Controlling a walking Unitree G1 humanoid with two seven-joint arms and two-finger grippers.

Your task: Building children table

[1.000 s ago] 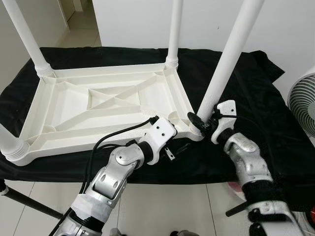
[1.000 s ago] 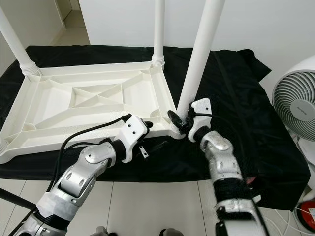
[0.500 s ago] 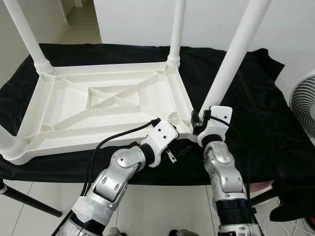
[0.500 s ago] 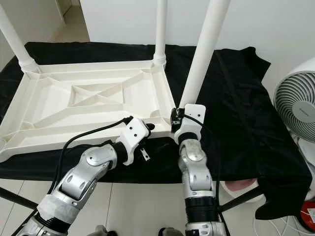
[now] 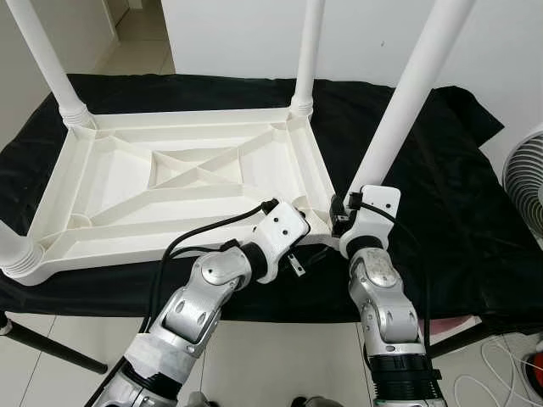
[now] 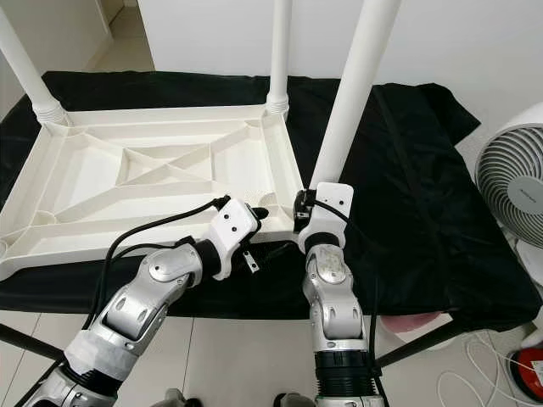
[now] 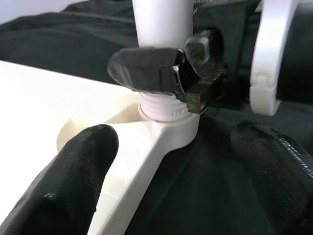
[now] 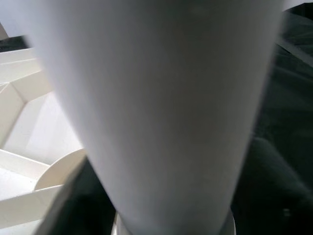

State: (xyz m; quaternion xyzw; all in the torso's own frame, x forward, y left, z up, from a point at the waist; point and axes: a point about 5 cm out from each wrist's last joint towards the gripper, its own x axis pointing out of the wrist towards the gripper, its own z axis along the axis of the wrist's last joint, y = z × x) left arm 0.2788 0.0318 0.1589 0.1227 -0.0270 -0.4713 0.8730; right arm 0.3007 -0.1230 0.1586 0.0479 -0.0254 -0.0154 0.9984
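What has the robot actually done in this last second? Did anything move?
The right arm swung in toward the robot's middle, so the right gripper now meets the base of the near-right leg head-on instead of from the side, its fingers closed around it. The left gripper stayed open beside the corner socket. The upturned white table, its other legs and the black cloth look unmoved.

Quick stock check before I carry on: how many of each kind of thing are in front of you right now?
Table top: 1
Table legs: 4
Black cloth: 1
Fan: 1
Total: 7
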